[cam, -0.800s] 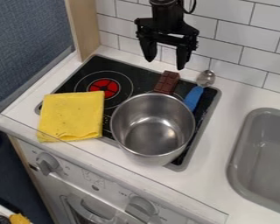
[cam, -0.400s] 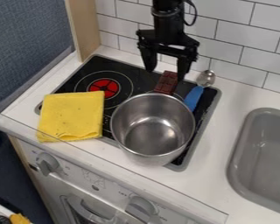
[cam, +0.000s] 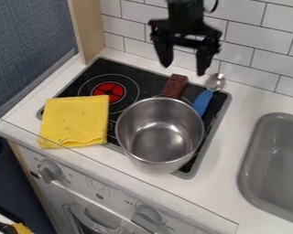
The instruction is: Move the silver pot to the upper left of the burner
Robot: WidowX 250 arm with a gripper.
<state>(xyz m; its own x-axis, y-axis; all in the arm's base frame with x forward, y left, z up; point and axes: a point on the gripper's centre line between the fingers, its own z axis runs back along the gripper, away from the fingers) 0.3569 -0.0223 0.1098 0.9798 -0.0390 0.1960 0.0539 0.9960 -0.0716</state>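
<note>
The silver, round metal pot [cam: 160, 153] stood upright on the black glass stove top [cam: 150, 82], at about four o'clock from its middle. Read from the pot, the round red-and-black burner [cam: 108, 92] lay between ten and eleven o'clock, close to the pot's rim. The black two-finger gripper [cam: 184, 68] hung in the air near the white tiled wall [cam: 262, 55], between twelve and one o'clock from the pot, released, its two fingers [cam: 204, 61] spread wide and pointing down. A brown, ridged chocolate-like bar [cam: 175, 85] lay just beside the rim, also between twelve and one, and a blue-handled silver spoon [cam: 203, 101] at one to two. The folded yellow cloth [cam: 74, 121] lay at nine o'clock, over the stove edge and the white counter [cam: 235, 137], and the grey rectangular sink [cam: 277, 160] was at three to four
</note>
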